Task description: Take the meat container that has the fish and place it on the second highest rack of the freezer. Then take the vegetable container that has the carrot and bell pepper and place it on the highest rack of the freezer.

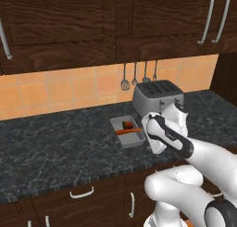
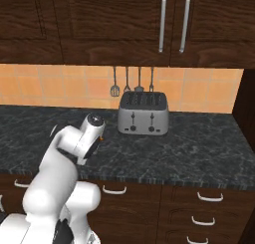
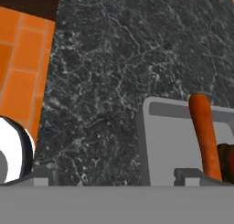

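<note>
On the bench (image 1: 55, 142) the tray (image 1: 128, 131) sat near the middle, short of the toaster (image 1: 157, 97) on its right, so I could come at it from the near side without brushing that. The carrot (image 1: 127, 131) lay across the tray with the pepper (image 1: 127, 125) just behind it, toward the wall; this was the vegetable load meant for the top rack. I had my tool (image 3: 114, 179) low over the tray's near right corner, its tips standing wide apart and holding nothing, one outside the rim and one inside beside the carrot, which I judged a line-up to pinch the wall rather than the food. I saw no fish and no freezer from there.
</note>
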